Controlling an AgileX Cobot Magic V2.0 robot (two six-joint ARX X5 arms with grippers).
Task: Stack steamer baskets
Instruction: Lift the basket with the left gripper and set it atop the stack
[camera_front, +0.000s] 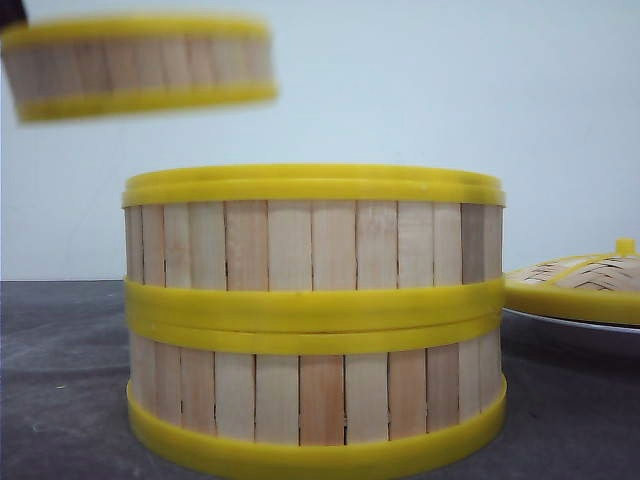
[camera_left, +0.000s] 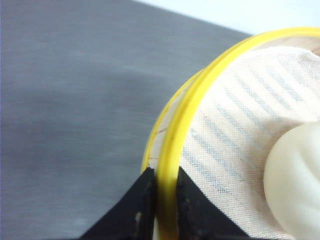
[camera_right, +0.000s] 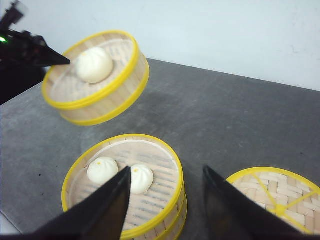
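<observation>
The left gripper (camera_left: 160, 200), clenched on the rim of the third steamer basket (camera_front: 138, 65), holds it in the air up and left of the two-basket stack (camera_front: 314, 320) on the desk (camera_right: 240, 125), while the right gripper (camera_right: 165, 200) hangs released; next, centre it over the stack and lower it.

two stacked baskets (camera_front: 314, 318) centre | third basket (camera_front: 138, 66) aloft upper-left | lid (camera_front: 580, 283) right, on plate (camera_front: 570, 326)

Even soft light; lifted basket (camera_front: 140, 65) motion-blurred; faint shadows on table (camera_right: 225, 115).
</observation>
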